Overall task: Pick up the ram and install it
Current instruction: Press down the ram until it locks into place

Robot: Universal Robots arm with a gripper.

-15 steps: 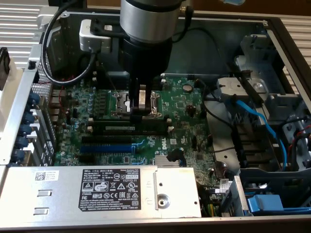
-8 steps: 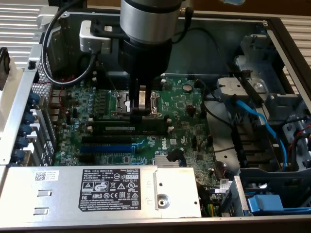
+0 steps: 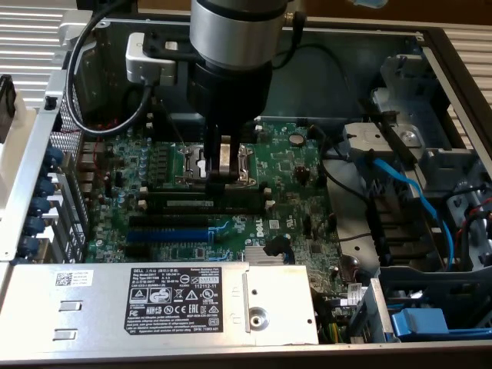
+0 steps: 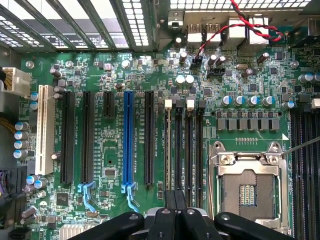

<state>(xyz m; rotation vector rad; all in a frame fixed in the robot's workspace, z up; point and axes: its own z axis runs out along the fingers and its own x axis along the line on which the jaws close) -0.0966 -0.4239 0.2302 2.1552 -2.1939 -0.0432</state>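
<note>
Inside an opened computer case, a green motherboard (image 3: 231, 192) is laid flat so its slots face up. The claw (image 3: 223, 175) is held narrow just above the black memory slots (image 3: 207, 201), beside the processor socket (image 4: 247, 187). The ram (image 3: 206, 201) appears seated among those slots, its label strip visible.

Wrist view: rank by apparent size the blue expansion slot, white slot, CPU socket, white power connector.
1. CPU socket, by far the largest area.
2. Blue expansion slot and white slot: near-equal in length and width, so no ranking between them.
3. White power connector, smallest, partly cut by the frame edge.
</note>
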